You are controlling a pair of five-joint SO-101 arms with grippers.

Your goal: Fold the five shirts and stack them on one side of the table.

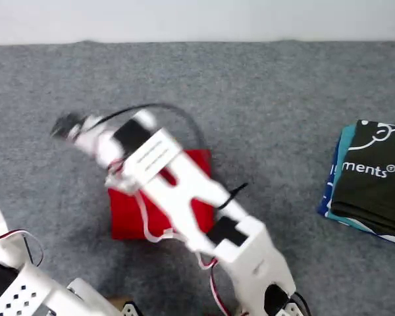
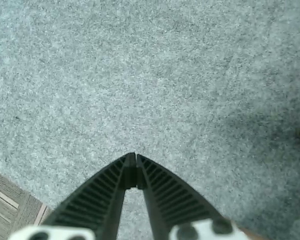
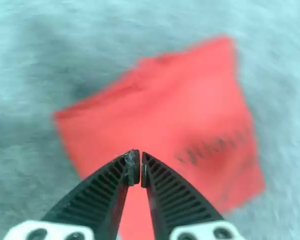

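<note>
Now, the right arm [image 1: 191, 191] hides half the square-folded red shirt [image 1: 126, 220]; right gripper [image 3: 135, 169] clenched empty, left gripper [image 2: 135, 171] clenched over fuzzy grey bench [image 2: 140, 75].

A folded shirt [image 1: 128, 220] lies on the surface [image 1: 263, 92] toward its front edge, under the right arm [image 1: 184, 187]; a stack of shirts [image 1: 372, 181] sits at the right edge.

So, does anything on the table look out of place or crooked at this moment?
Nothing looks damaged. The red shirt lies folded alone, well apart from the stack. That stack is slightly uneven: a blue edge and a teal edge stick out beside the black top shirt.
</note>
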